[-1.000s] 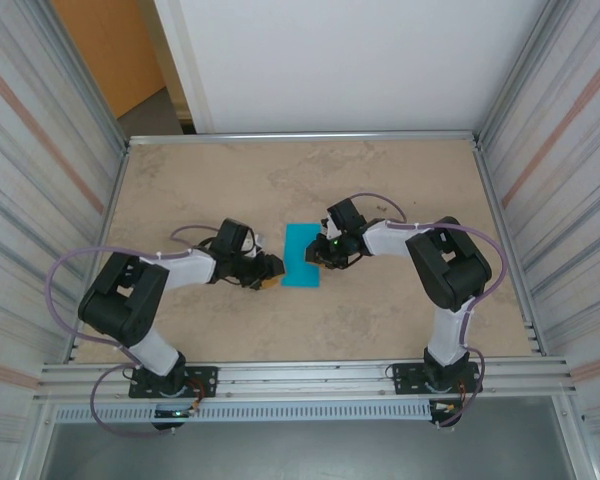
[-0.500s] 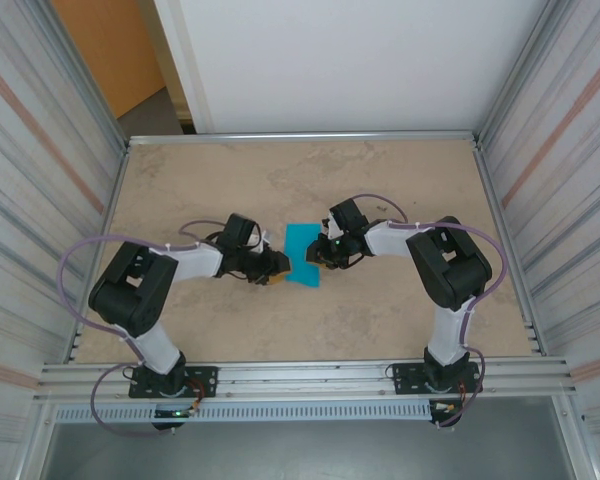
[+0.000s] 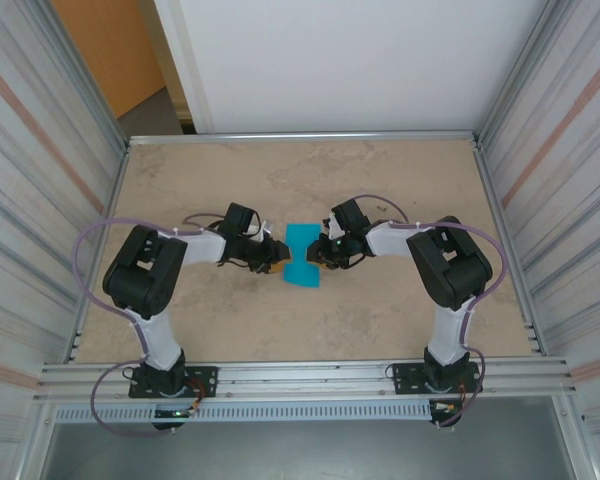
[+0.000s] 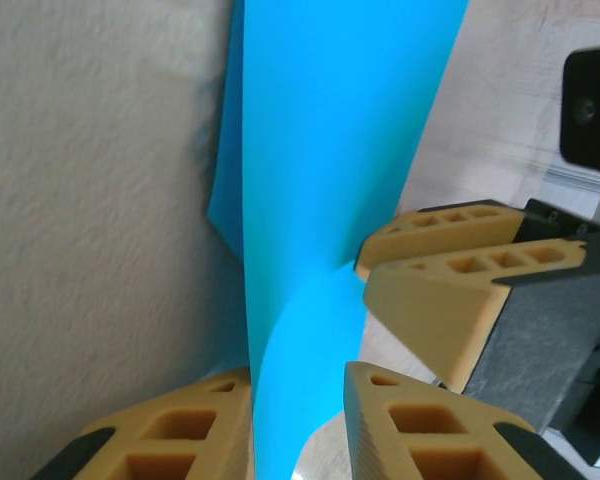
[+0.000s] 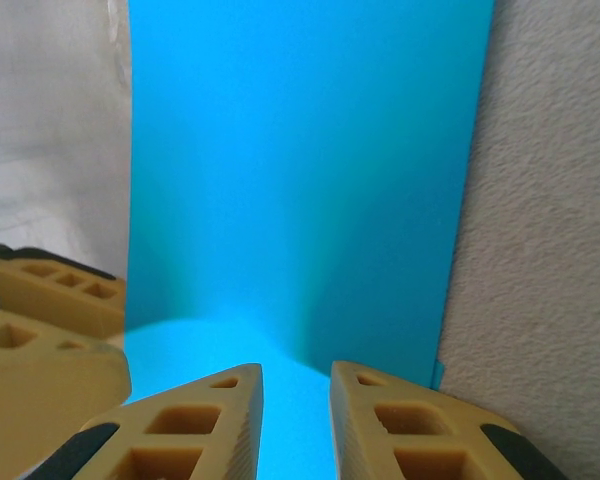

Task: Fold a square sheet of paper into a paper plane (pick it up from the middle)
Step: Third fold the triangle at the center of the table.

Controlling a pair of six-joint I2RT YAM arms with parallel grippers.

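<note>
The square sheet of paper, teal-blue and narrower than square, lies mid-table. My left gripper is at the middle of its left edge. In the left wrist view that edge curls up between the left gripper's tan fingers, resting against the left finger, with a gap to the right one. My right gripper is at the opposite edge. Its jaws stand a narrow gap apart with paper showing between them. Each wrist view shows the other gripper's fingers at the far edge.
The beige tabletop is walled by corrugated metal panels on both sides and a metal rail along the front. Both arms reach inward and meet at the sheet in the centre.
My left gripper has slid right up to the paper's left edge while its jaws narrowed. The sheet now looks pinched in at its middle. The right arm has stayed put.
</note>
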